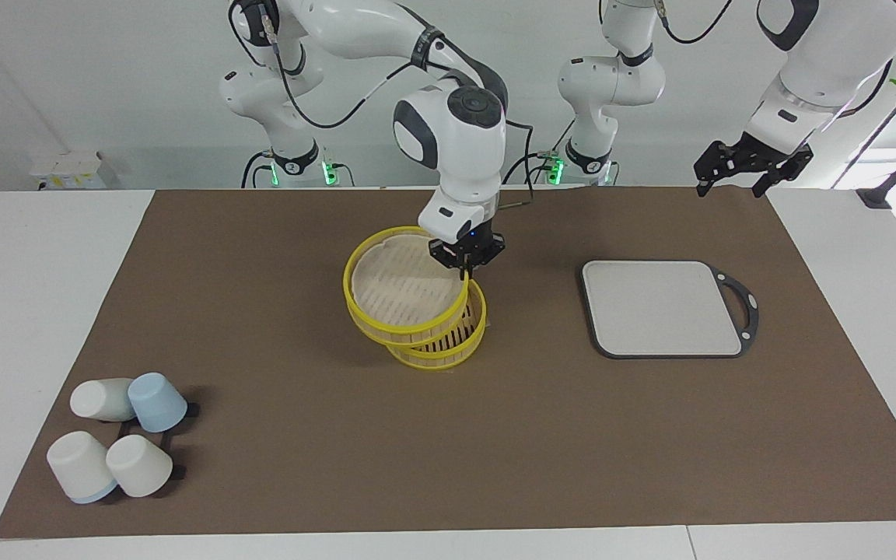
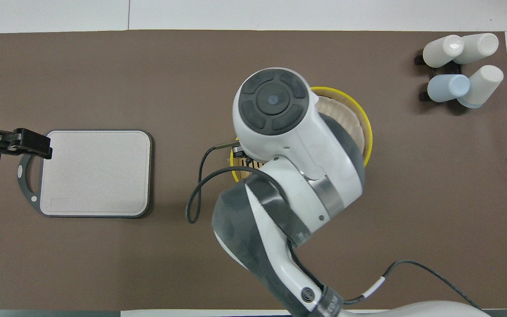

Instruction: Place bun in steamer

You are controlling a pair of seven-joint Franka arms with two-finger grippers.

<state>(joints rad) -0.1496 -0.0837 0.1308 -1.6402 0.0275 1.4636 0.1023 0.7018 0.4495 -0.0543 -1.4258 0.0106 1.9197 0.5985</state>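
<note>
Facing view first: the right gripper [image 1: 467,259] has its fingers pinched shut on the yellow rim of the steamer lid [image 1: 405,284], at its right edge. That lid hangs tilted, its held edge up and all of it in the air, off to one side of the steamer [image 1: 448,338], so the slatted base of the basket shows in the gap below it. From overhead the right arm's wrist covers most of this, leaving only an arc of the lid [image 2: 350,119] and a sliver of the steamer [image 2: 236,169] showing. The steamer sits in the middle of the brown mat [image 1: 300,467]. No bun shows in either view, and I cannot tell whether one lies under the lid. The left gripper [image 1: 751,167] waits in the air with its fingers spread apart and nothing between them, over the mat's edge by the grey board [image 1: 662,307] at the left arm's end. Four cups [image 1: 117,435] stand upside down at the right arm's end, farther from the robots than the steamer
</note>
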